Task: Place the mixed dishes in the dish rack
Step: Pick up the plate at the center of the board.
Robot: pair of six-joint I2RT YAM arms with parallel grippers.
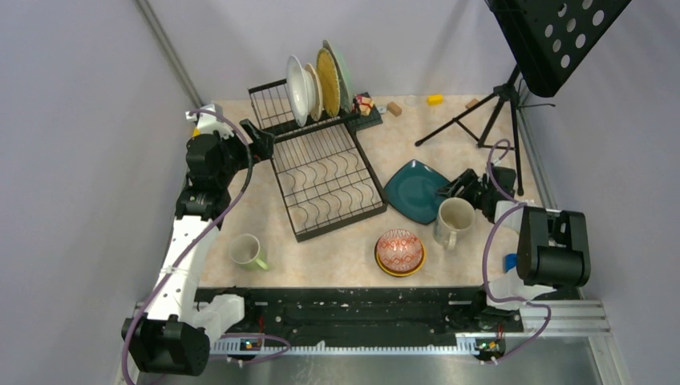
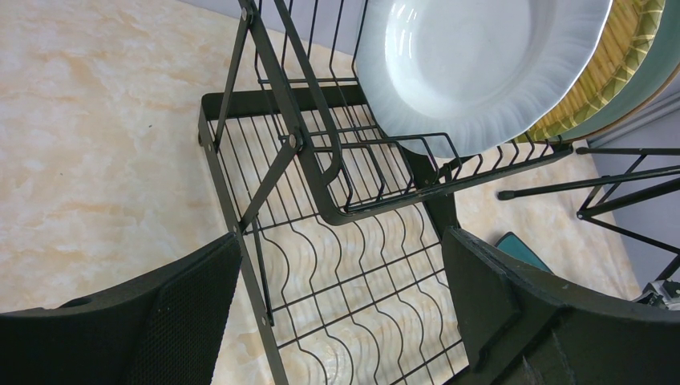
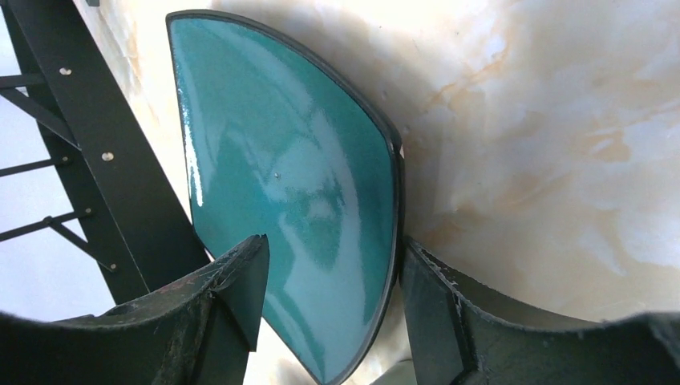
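At the centre right of the top view, the right gripper [image 1: 459, 186] sat at the right edge of the dark teal plate [image 1: 414, 191], which lay on the table [image 1: 337, 261] just right of the dish rack [image 1: 329, 180]. Its fingers straddled the plate's rim, one over the glaze and one outside it. They had not yet pinched it. Left of the rack, the left gripper [image 1: 255, 140] hung released, jaws wide, beside the raised section, where four plates [image 1: 298, 88] stood upright. The cream mug [image 1: 454, 222], stacked bowls [image 1: 399, 251] and green mug [image 1: 247, 250] stood lower in the frame.
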